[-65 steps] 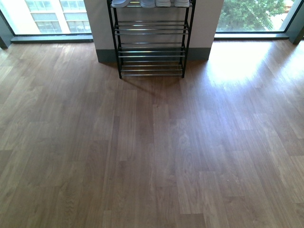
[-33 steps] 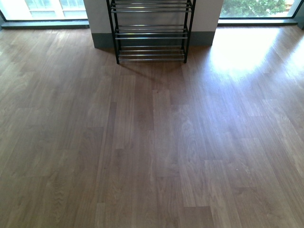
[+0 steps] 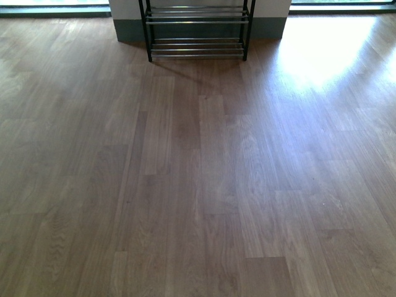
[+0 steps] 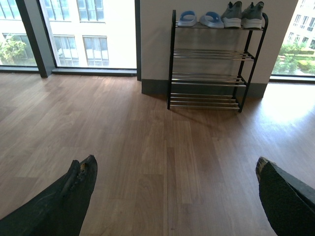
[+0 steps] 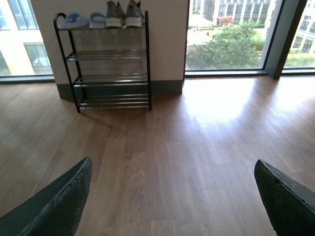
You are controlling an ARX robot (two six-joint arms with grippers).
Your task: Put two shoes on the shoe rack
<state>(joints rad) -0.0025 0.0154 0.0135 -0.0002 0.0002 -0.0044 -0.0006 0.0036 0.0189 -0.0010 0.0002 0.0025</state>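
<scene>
The shoe rack (image 4: 211, 61) serves as the reference landmark. It stands against a pale wall section (image 4: 155, 44) between two floor-to-ceiling windows and has a black frame carrying several tiers of thin chrome bars.

Top tier, left to right in the left wrist view: the pale blue slides (image 4: 199, 18) occupy the left half, side by side. The grey sneakers (image 4: 242, 14) occupy the right half, just beside the slides. Both pairs rest on the top bars. The tiers below carry nothing visible. The right wrist view shows the same order: slides (image 5: 82, 20), then sneakers (image 5: 123, 14), on the top tier of the rack (image 5: 108, 61).

The wooden floor (image 3: 198, 173) extends from the foot of the rack toward the cameras. A bright patch of daylight lies on it to the right of the rack.

In the front view only the two lowest tiers of the rack (image 3: 197, 31) are visible at the upper edge. The shoes lie outside that picture, and neither arm appears in it.

The left gripper (image 4: 174, 179) is well apart from the rack, with its fingers spread wide and holding nothing. The right gripper (image 5: 172, 189) is likewise well apart from the rack, fingers wide apart and empty. Fingertip detail is dark and probably not resolvable.
</scene>
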